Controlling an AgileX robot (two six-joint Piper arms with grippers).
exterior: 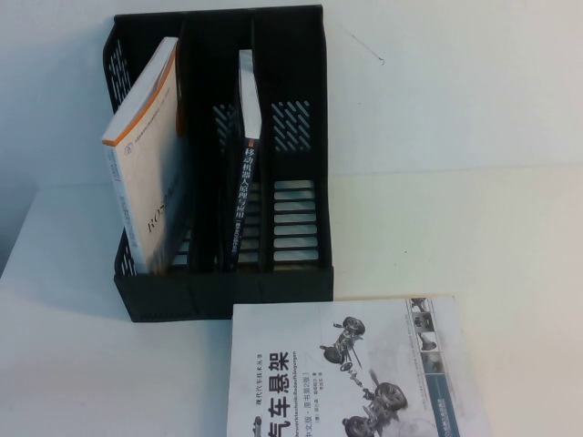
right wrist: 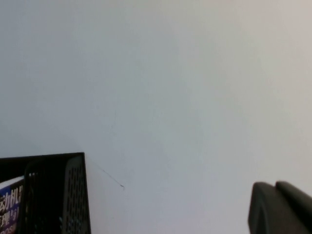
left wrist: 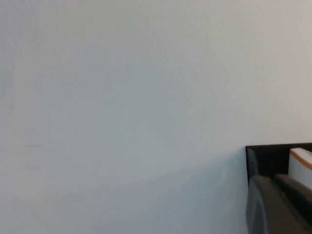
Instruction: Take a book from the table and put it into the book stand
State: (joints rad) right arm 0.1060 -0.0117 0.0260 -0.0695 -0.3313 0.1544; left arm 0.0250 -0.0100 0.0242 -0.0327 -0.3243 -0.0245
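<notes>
Glossy white book (exterior: 351, 369) flat on matte table (exterior: 492, 209), vented black stand (exterior: 296, 137), both hands' grip unclear

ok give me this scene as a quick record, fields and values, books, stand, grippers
book: white cover with black title, flat on the table, in front of the stand, untouched
stand: black, three slots, upright at the back
left slot: thick white book with orange edge, leaning
middle slot: thin book with dark spine, standing
right slot: no book
left gripper: only a dark part in its wrist view, absent from high view
right gripper: only a dark part in its wrist view, absent from high view
task status: not yet started
</notes>
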